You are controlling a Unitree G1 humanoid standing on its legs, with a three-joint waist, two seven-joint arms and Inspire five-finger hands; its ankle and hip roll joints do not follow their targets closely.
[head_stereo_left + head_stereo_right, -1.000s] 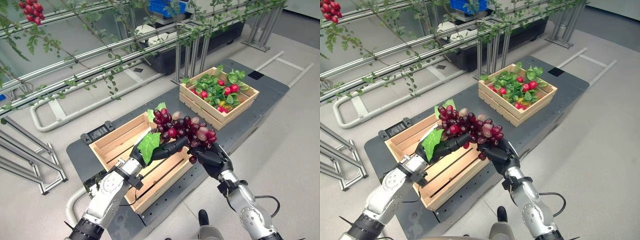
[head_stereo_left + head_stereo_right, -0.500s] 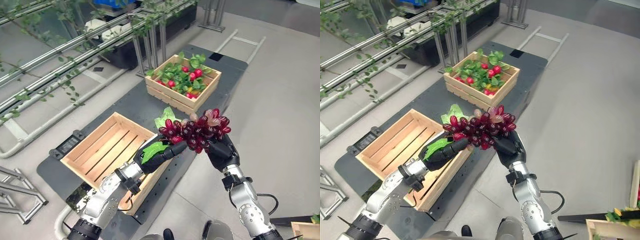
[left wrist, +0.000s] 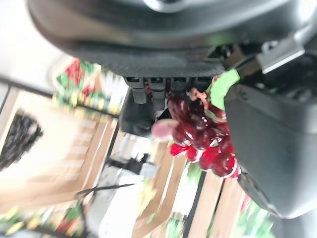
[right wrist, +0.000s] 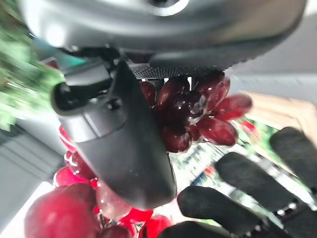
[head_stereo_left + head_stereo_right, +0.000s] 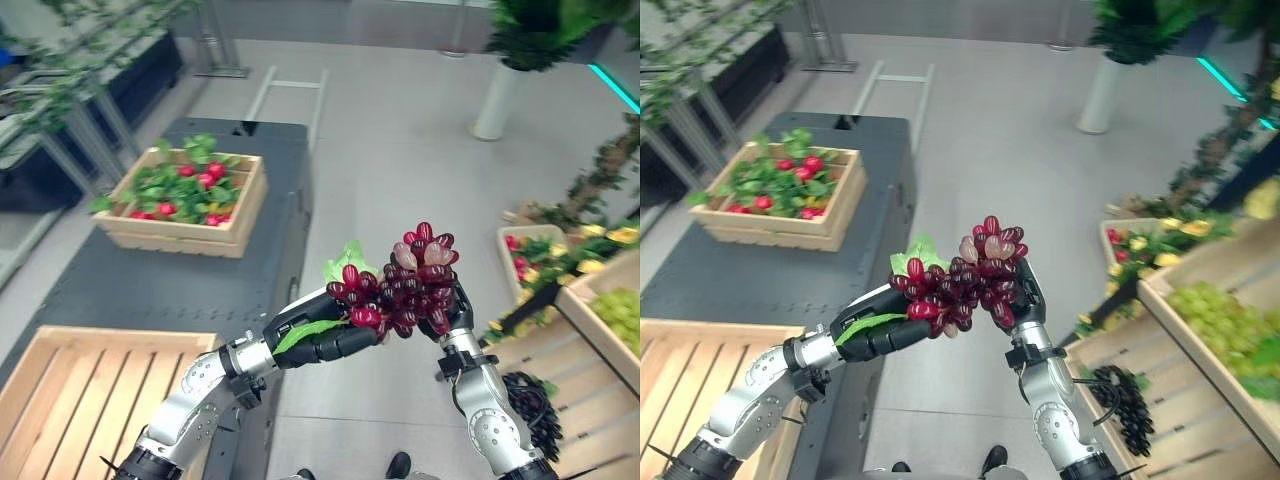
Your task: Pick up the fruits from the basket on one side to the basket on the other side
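A bunch of dark red grapes with green leaves is held up in the air between both hands: the left hand has its fingers curled round the leafy end from below, and the right hand is clasped on the other end, its thumb and fingers closed round the berries. Beyond the left hand a slatted wooden crate of red fruits and green leaves stands on the dark grey worktop, with an empty slatted wooden crate beside that arm. Past the right hand lie a wooden crate of green grapes and a dark grape bunch.
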